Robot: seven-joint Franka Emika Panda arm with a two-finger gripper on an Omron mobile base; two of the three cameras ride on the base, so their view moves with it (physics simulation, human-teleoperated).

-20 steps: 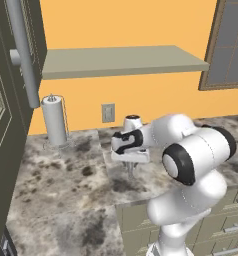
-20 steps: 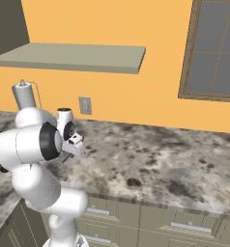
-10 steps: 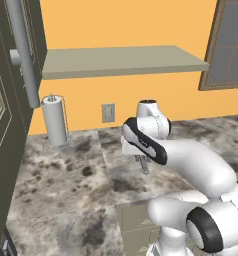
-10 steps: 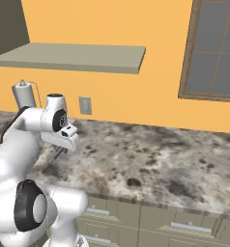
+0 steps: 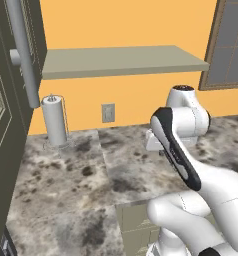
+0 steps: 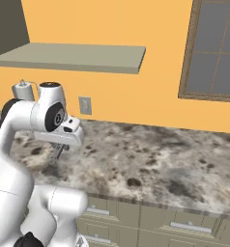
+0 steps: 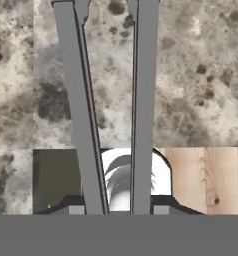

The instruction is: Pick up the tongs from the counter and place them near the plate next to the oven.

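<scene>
Since 0.5 s ago the arm has swung further: in the left base view the hand sat mid-picture over the counter, now it is farther right w/ the forearm crossing in front of it; in the right base view the hand has come lower and a bit rightward, and the camera views have not shifted, so the base stayed put.

Gripper (image 7: 111,212) is clamped on the tongs (image 7: 81,100); hand view shows the two dark fingertips pressed against the outsides of the two grey arms, which run up the picture almost parallel, a narrow gap between them; tongs' far ends are cut off at the top edge. In the right base view the gripper (image 6: 59,150) points down w/ the tongs (image 6: 55,155) hanging below it, tips near the counter (image 6: 150,159); whether they touch the stone I can't tell. Left base view: hand mostly hidden behind the forearm.

Beyond: paper towel roll (image 5: 54,120) upright at the back of the counter (image 5: 71,175), well apart from the hand; wall outlet (image 5: 108,112) on the orange wall; grey-green shelf (image 5: 121,60) above; window (image 6: 216,53) to the right; beige drawers (image 6: 150,224) under the stone edge.
</scene>
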